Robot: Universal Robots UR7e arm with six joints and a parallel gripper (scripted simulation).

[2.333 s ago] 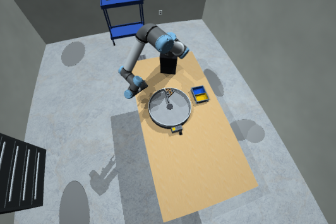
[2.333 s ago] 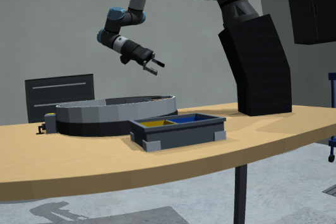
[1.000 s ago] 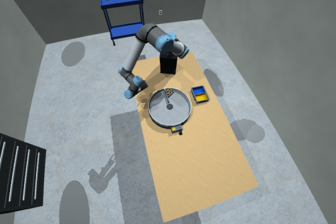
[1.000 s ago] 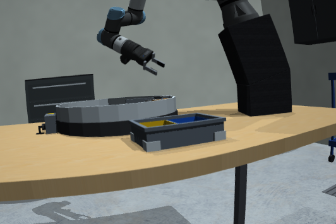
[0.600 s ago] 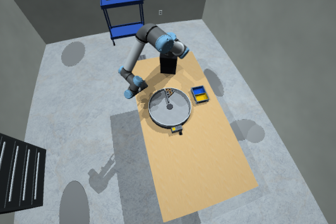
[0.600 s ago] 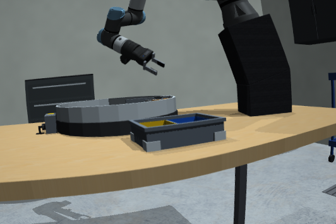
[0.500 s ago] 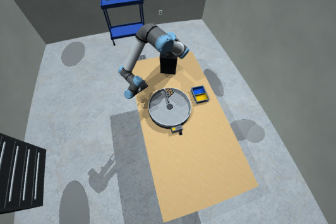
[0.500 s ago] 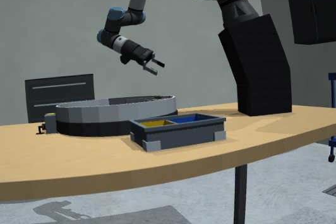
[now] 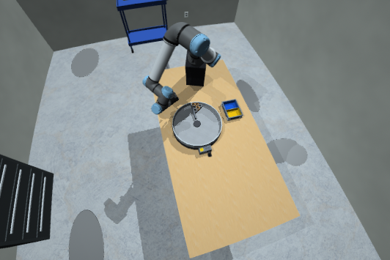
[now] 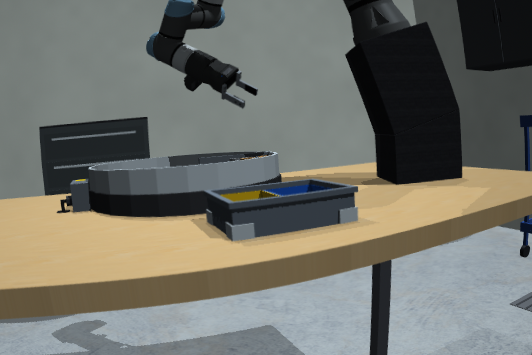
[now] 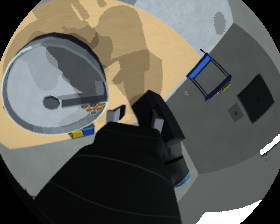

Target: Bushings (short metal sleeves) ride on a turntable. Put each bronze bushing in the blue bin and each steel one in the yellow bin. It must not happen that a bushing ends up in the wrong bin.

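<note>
The round grey turntable (image 9: 198, 137) (image 10: 150, 182) (image 11: 28, 107) has a raised rim. A cluster of several small bushings (image 9: 197, 106) (image 10: 252, 158) (image 11: 94, 108), some bronze-coloured and some grey, lies near its rim beside a thin radial bar (image 9: 194, 114) (image 11: 80, 102). The blue bin (image 9: 230, 105) (image 10: 300, 188) (image 11: 88, 131) and yellow bin (image 9: 234, 113) (image 10: 246, 197) (image 11: 77, 134) adjoin in one dark tray; no bushing shows in either. My gripper (image 10: 250, 97) (image 11: 137, 112) is open and empty, tilted in the air well above the table, beyond the turntable in the exterior view.
The black pedestal (image 9: 195, 75) (image 10: 415, 105) of the arm stands on the wooden table (image 9: 234, 179) (image 10: 125, 255). A small grey device (image 9: 207, 149) (image 10: 80, 196) with a yellow top sits against the turntable's outside. A blue cart (image 9: 146, 36) (image 11: 200, 68) stands off the table.
</note>
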